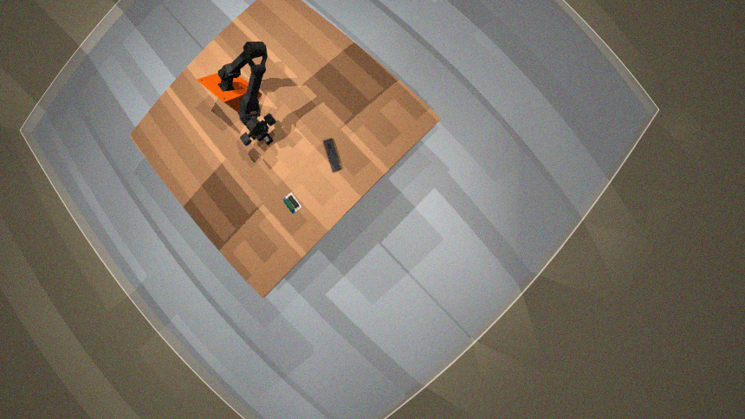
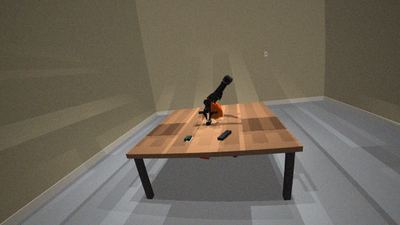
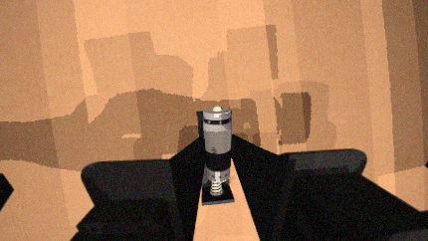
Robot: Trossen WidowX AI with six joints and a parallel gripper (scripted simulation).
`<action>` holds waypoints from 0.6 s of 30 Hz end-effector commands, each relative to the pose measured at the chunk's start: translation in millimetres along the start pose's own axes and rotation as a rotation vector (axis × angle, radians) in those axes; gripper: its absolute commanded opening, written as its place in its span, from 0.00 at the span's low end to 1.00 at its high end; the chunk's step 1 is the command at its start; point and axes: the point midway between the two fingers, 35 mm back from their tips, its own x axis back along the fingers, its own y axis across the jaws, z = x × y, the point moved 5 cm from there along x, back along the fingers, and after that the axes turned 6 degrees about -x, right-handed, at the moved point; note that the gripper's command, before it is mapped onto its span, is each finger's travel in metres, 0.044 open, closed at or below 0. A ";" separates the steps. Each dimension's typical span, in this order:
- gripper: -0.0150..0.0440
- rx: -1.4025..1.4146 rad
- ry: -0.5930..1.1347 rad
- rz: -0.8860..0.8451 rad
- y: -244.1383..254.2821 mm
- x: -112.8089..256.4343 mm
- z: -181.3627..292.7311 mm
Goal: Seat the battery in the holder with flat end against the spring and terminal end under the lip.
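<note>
The grey battery [image 3: 217, 139] with a black band is between the fingers of my gripper [image 3: 217, 139] [image 2: 208, 121], which is shut on it. Its terminal end is at the top of the wrist view and its flat end points down at the coil spring [image 3: 216, 188]. The black holder [image 3: 217, 201] [image 2: 208, 123] is under the battery, lined up with it in the wrist view. A dark upright part of the holder shows left of the terminal end. The battery and fingers hide most of the holder; height above it and contact with spring or lip cannot be told.
A long black remote-like block [image 1: 332, 154] [image 2: 224, 135] lies on the wooden table [image 1: 365, 130] [image 2: 268, 139]. A small white item [image 1: 298, 208] with green and black pieces lies nearer the table's front edge. The arm's orange base plate [image 1: 210, 83] [image 2: 218, 112] is behind the gripper.
</note>
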 end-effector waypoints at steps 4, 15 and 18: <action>0.38 -0.010 -0.036 0.007 -2.8 -4.3 4.6; 0.38 -0.012 -0.090 0.008 -4.2 -9.3 10.5; 0.38 -0.014 -0.105 0.007 -4.3 -10.3 12.2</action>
